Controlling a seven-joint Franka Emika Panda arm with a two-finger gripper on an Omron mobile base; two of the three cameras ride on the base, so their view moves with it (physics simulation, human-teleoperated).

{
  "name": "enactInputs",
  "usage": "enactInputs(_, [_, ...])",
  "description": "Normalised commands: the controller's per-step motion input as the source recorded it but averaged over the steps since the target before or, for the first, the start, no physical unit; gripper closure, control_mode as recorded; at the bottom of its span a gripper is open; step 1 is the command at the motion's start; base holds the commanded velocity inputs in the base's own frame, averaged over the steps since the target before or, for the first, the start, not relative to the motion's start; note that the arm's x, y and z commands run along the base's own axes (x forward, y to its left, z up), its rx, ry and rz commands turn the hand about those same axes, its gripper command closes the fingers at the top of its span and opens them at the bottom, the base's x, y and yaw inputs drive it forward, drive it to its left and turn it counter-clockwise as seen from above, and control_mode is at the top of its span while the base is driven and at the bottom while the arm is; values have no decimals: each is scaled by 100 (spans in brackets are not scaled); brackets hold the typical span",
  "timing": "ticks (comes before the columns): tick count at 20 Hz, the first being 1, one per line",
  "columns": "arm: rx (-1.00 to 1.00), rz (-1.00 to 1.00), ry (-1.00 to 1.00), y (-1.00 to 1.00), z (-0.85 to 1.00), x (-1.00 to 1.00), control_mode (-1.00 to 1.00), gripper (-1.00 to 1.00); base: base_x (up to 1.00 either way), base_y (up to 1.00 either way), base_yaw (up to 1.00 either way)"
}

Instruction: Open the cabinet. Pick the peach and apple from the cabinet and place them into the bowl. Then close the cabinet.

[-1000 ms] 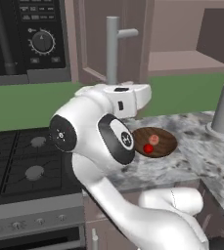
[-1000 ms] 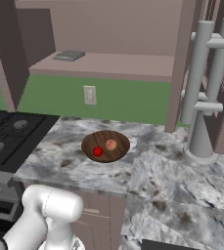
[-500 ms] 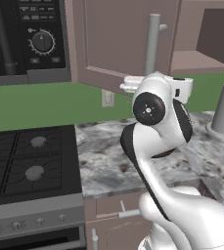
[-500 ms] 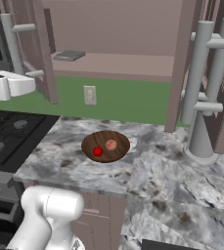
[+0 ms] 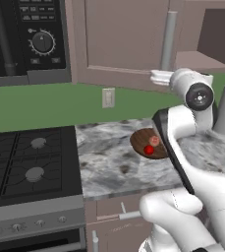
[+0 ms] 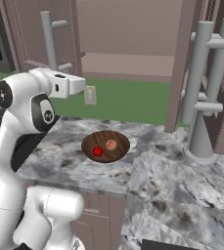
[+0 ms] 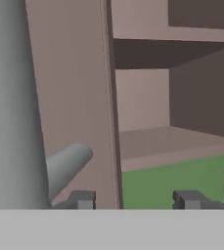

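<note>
Marbled grey table (image 6: 172,180) carries the bowl (image 6: 105,145) with peach (image 6: 111,144) and apple (image 6: 98,152), while the hand (image 7: 135,200), fingers parted and empty, sits at the left cabinet door's (image 5: 119,39) edge, bar handle (image 7: 11,97) upright just beside it.

White arm, dark joints.
Glossy rounded white shells, black round joint caps with small grey centres, a black panel along one link.

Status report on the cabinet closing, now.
Gripper open at the left mauve-brown cabinet door's edge, grey bar handle beside it. Red apple and pale peach in the dark wooden bowl. Right door open.
</note>
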Motion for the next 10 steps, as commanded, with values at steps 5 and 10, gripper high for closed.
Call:
enactInputs(5, [11,10,17,-31,-13,100,-100,-100,0,0,0])
enactInputs(10, [9,7,16,-11,-6,100,-100,-100,0,0,0])
